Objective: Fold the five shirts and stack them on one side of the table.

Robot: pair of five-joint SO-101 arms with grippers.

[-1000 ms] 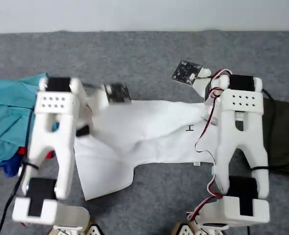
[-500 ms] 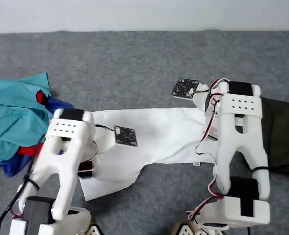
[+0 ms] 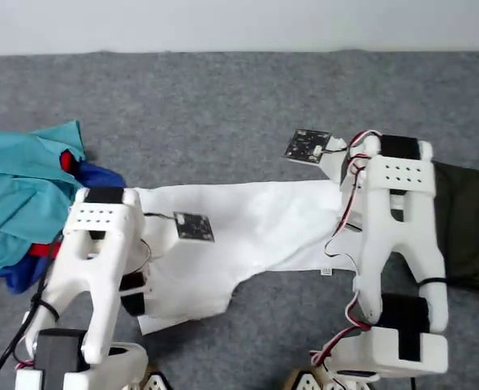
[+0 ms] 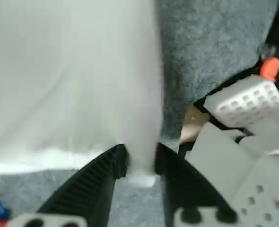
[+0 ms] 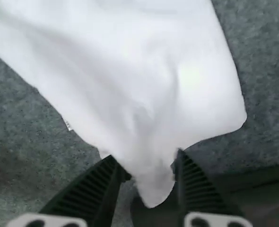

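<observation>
Left arm (image 3: 93, 260) pulled back toward the near side over the last second, dragging the white shirt (image 3: 256, 223) with it. Right arm (image 3: 394, 219) hardly moved. Far left: shirt heap (image 3: 20, 195), teal, blue and red, unfolded on the grey table (image 3: 223, 97). Left gripper (image 4: 140, 163) jaws are parted around the white shirt's left edge. White shirt lies mid-table, stretched between both arms, left end just beside the heap. Right gripper (image 5: 146, 172) jaws are opening around a bunched bit of its right end. Far right: dark green shirt (image 3: 467, 227), lying flat, partly under the right arm.
</observation>
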